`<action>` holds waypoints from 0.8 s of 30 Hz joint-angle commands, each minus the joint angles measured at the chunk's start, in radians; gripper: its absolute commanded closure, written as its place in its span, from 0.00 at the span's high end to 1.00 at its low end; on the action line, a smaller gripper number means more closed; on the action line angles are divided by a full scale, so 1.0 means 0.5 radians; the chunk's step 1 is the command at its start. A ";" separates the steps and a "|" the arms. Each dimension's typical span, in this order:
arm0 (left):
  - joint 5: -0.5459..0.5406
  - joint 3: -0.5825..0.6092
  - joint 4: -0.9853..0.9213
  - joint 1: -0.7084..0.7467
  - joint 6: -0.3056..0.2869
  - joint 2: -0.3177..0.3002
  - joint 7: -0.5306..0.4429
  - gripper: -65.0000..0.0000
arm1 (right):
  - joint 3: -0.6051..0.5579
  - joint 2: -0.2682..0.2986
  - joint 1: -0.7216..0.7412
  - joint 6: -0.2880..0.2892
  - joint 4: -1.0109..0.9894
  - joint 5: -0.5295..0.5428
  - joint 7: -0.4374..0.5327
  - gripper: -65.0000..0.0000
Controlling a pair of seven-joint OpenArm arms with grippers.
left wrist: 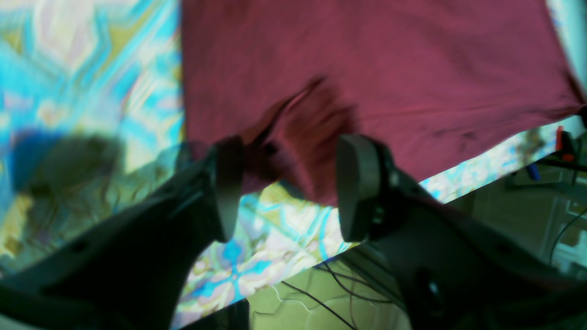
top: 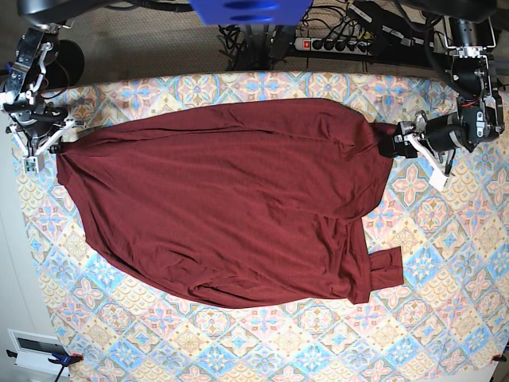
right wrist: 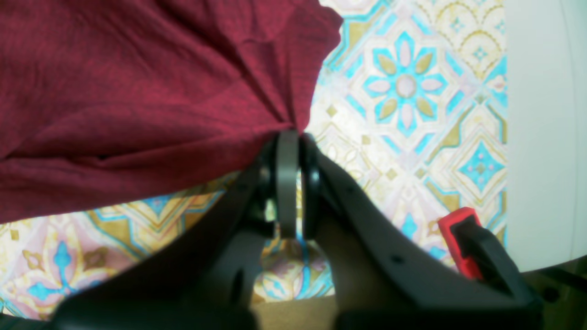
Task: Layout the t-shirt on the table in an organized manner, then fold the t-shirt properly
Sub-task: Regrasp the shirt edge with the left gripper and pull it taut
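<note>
The dark maroon t-shirt (top: 231, 199) lies spread across the patterned table (top: 445, 318), with a folded sleeve piece at its lower right. My right gripper (top: 52, 143) is at the shirt's left end; in the right wrist view it (right wrist: 296, 137) is shut on a pinched bunch of the t-shirt (right wrist: 137, 91). My left gripper (top: 398, 142) is at the shirt's right end. In the left wrist view its jaws (left wrist: 291, 192) stand wide apart, and a corner of the t-shirt (left wrist: 367, 68) hangs loose between the fingers (left wrist: 355, 192), unpinched.
A power strip (top: 334, 44) and cables lie behind the table's far edge. A red clamp (right wrist: 458, 238) grips the cloth at the table edge near my right gripper. Cables (left wrist: 321, 293) run below the table edge near my left gripper. A white box (top: 32, 350) sits at bottom left.
</note>
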 commanded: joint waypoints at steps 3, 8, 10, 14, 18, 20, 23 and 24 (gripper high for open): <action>0.002 0.065 -0.093 -0.113 -0.012 0.019 -0.033 0.51 | 0.026 0.046 0.013 -0.004 0.035 0.000 0.039 0.00; 0.217 0.283 -0.133 -0.189 -0.012 0.117 -0.033 0.51 | 0.026 0.046 0.013 -0.004 0.044 0.000 0.039 0.00; 0.247 0.338 -0.133 -0.199 -0.012 0.132 -0.033 0.51 | 0.026 0.046 0.013 -0.004 0.050 0.000 0.039 0.00; 0.315 0.458 -0.133 -0.199 -0.012 0.163 -0.033 0.49 | 0.026 0.046 0.013 -0.004 0.050 0.000 0.039 0.00; 0.244 0.513 -0.120 -0.195 -0.016 0.163 -0.033 0.29 | 0.026 0.046 0.013 -0.004 0.050 0.000 0.039 0.00; 0.186 0.495 -0.108 -0.195 -0.019 0.166 -0.036 0.12 | 0.026 0.046 0.013 -0.004 0.050 0.000 0.039 0.00; 0.027 0.492 -0.056 -0.199 -0.019 0.163 -0.033 0.00 | 0.026 0.046 0.013 -0.004 0.038 0.000 0.039 0.00; -0.062 0.492 -0.001 -0.186 -0.022 0.157 -0.033 0.01 | 0.026 0.046 0.013 -0.004 0.028 0.000 0.039 0.00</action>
